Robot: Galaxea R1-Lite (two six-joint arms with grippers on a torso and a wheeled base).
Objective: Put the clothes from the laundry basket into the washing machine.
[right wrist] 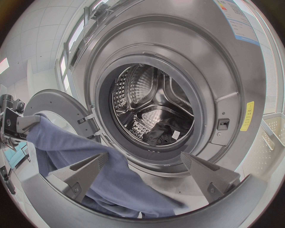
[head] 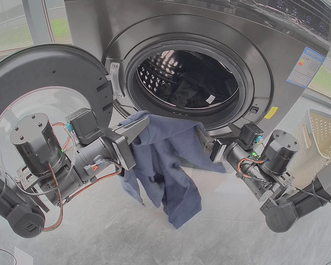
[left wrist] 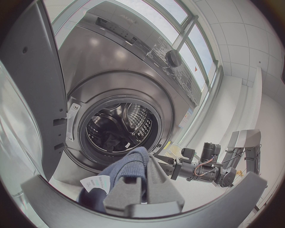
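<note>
One blue sweatshirt [head: 166, 159] hung limp at six o'clock below the washing machine's drum mouth [head: 188, 81]. The left gripper [left wrist: 142, 175] was clamped on its ten-o'clock edge, and the right gripper [right wrist: 144, 154] was spread apart. It was probably soft, light and floppy, so a bunched fold seemed the surest hold.

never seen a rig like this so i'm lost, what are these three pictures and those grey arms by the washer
This is a robot with two arms, each ending in a two-fingered gripper. One picture looks down from its head; the others come from cameras on its wrists. The left gripper is shut on a blue top, which hangs before the open washing machine. The right gripper is open at the cloth's other edge. In the drum lie dark clothes, the door stands open on the left, and a cream laundry basket stands on the right.
</note>
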